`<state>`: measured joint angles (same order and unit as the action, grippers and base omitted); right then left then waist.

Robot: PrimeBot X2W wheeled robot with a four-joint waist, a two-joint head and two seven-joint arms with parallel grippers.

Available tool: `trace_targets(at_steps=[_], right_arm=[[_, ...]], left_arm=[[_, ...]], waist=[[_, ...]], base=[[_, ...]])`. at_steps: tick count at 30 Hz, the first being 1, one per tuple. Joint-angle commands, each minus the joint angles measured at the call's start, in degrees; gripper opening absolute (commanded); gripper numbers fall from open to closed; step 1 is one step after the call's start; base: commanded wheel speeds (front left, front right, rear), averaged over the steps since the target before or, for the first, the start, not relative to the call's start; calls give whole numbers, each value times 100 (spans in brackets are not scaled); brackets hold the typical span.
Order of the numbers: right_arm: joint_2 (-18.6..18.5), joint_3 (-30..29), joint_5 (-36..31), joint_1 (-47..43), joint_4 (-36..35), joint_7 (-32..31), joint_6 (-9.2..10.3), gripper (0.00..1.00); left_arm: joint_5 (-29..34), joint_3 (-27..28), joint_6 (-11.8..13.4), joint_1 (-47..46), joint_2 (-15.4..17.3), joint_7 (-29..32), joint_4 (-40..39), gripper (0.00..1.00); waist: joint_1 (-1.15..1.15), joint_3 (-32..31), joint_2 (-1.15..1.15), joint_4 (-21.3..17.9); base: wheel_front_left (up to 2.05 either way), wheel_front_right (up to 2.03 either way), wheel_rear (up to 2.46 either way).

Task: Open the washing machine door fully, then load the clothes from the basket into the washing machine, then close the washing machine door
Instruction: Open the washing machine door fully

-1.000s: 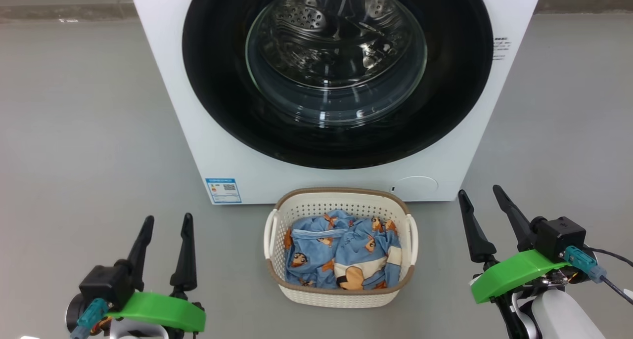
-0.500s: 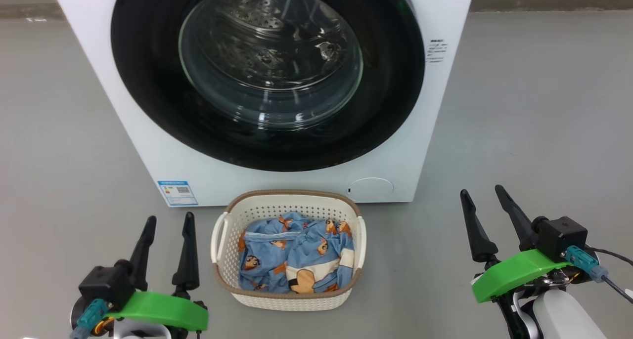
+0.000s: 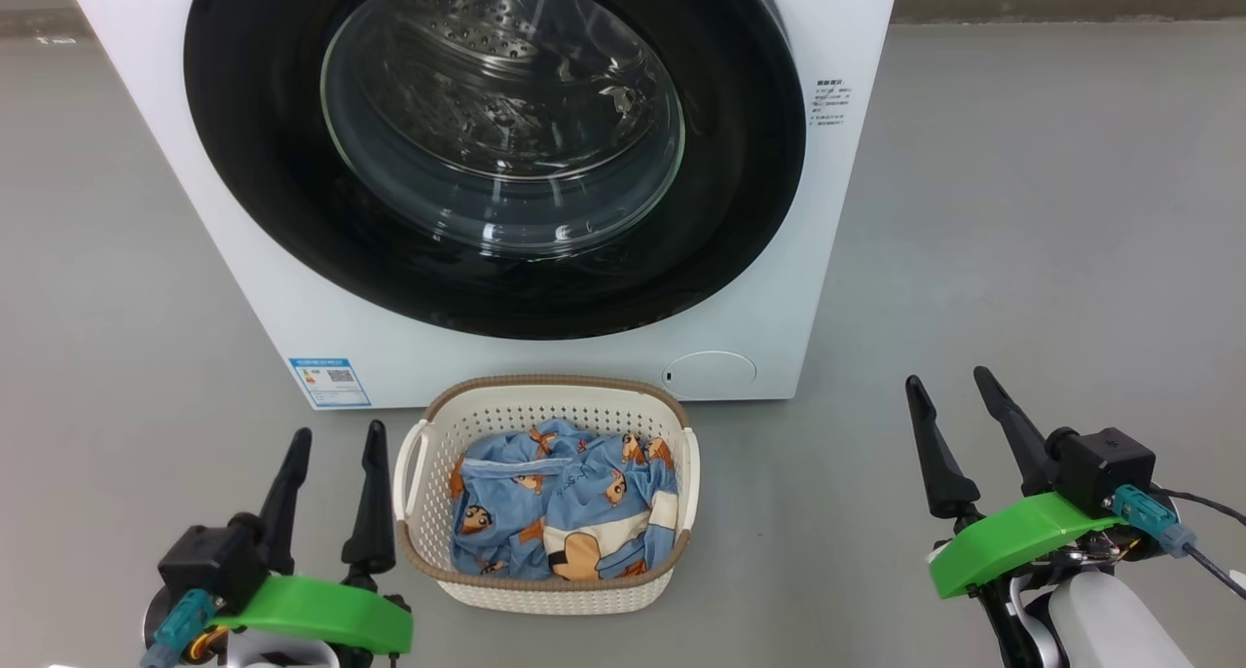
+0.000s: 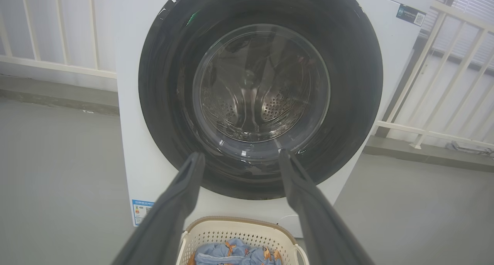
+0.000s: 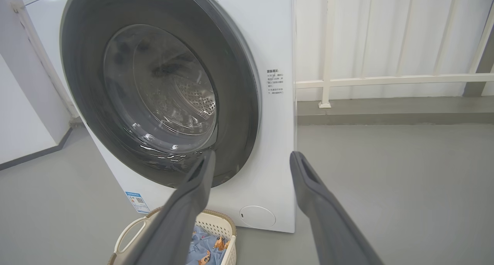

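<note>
The white washing machine (image 3: 243, 288) stands ahead with its round glossy black door (image 3: 740, 201) shut against the front; the steel drum shows through the glass. On the floor before it sits the cream basket (image 3: 541, 590), holding the light blue printed clothes (image 3: 560, 512). My left gripper (image 3: 336, 439) is open just left of the basket, nothing between its fingers. My right gripper (image 3: 949, 384) is open well to the right of the basket, also empty. The left wrist view faces the door (image 4: 355, 91) straight on, above the basket (image 4: 239, 228). The right wrist view sees the door (image 5: 239, 87) from its right side.
Grey floor (image 3: 1051, 220) surrounds the machine on both sides. White railings (image 5: 386, 79) and a low kerb run behind the machine. A small round cover (image 3: 709, 374) sits at the machine's lower right, a blue label (image 3: 329, 382) at its lower left.
The camera has swung to the right, so the machine and basket shifted left in the picture. Both grippers keep their places and stay open.
</note>
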<state>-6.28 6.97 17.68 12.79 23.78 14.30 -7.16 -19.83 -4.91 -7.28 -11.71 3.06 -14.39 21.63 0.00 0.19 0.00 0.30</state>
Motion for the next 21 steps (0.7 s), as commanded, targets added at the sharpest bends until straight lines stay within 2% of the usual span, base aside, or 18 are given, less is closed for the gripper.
trace_targets(at_steps=[1, 21], right_arm=[[-33, 97, 15, 290, -116, 70, -33, 100], [-48, 105, 74, 289, -86, 70, -33, 100]], left_arm=[[-64, 160, -18, -166, 120, -61, -117, 100], [-64, 157, -20, -157, 124, -61, -112, 100]], waist=[[0, -1, 0, 1], [0, 47, 0, 29]], base=[[0, 0, 0], [0, 0, 0]])
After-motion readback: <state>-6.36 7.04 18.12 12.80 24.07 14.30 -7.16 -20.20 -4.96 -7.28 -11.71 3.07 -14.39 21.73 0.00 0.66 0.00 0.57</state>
